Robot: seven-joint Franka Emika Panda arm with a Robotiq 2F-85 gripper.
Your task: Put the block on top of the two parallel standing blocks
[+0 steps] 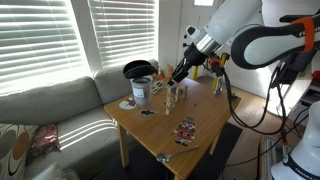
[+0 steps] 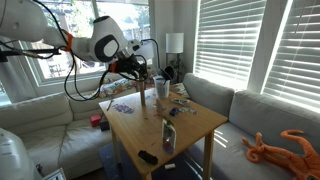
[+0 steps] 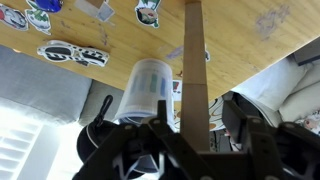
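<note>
Your gripper [image 3: 195, 138] is closing around the long wooden block [image 3: 195, 60]. The block is upright over the table [image 3: 265, 55], just right of the clear plastic cup [image 3: 148, 88] in the wrist view.

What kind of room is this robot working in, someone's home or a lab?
Most likely a home living room. A pale sofa wraps around a small wooden table, slatted blinds cover the large windows, and a table lamp stands in the corner.
</note>
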